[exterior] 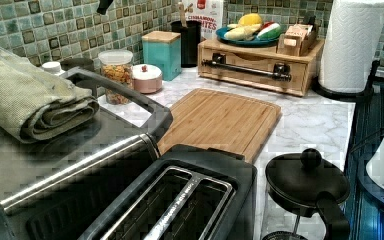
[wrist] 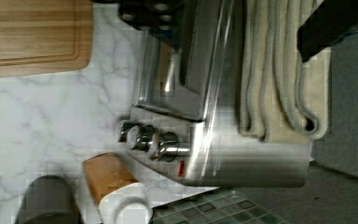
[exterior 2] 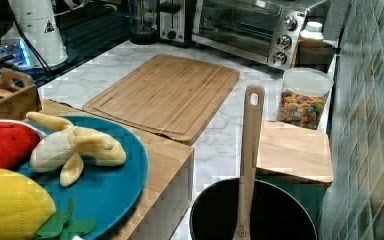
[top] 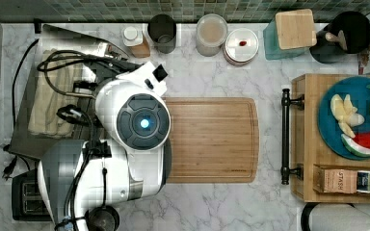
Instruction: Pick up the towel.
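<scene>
The folded towel (exterior: 32, 97) lies on top of the toaster oven (wrist: 200, 116), apart from the arm. The pincer (wrist: 335, 23) hovers above it; it is open. A cutting board (top: 212, 139) rests on the bench (top: 270, 202).

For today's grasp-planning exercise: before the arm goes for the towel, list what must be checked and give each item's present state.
1. Towel located, folded on top of the toaster oven: ok.
2. Nothing lying on the towel: ok.
3. End effector over the towel: ok.
4. End effector open: ok.
5. Cutting board clear of the towel: ok.
</scene>
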Available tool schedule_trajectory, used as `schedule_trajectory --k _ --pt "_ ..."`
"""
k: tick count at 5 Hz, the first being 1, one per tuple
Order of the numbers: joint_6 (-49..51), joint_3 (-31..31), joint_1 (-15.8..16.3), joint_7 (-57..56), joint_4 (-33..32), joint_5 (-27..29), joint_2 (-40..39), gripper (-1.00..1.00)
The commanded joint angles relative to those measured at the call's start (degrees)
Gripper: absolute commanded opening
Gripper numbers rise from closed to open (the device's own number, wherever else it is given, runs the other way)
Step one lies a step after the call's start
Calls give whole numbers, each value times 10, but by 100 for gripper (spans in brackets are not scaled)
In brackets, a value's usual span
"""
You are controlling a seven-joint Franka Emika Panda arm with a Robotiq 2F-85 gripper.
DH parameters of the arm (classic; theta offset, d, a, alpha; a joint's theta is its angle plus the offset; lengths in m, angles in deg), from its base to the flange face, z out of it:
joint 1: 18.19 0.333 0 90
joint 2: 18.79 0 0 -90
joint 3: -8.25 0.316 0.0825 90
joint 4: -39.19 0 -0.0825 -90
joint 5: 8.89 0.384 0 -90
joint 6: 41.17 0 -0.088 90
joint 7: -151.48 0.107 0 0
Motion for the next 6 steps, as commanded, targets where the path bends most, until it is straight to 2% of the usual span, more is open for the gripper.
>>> schedule_trajectory --k 1,3,5,6 --pt "-68 37 44 -99 48 118 -41 100" --pt "-61 64 58 -58 121 84 -121 100" --pt "-137 92 54 -109 115 143 -139 100" --pt "-96 88 52 -61 141 92 -168 100"
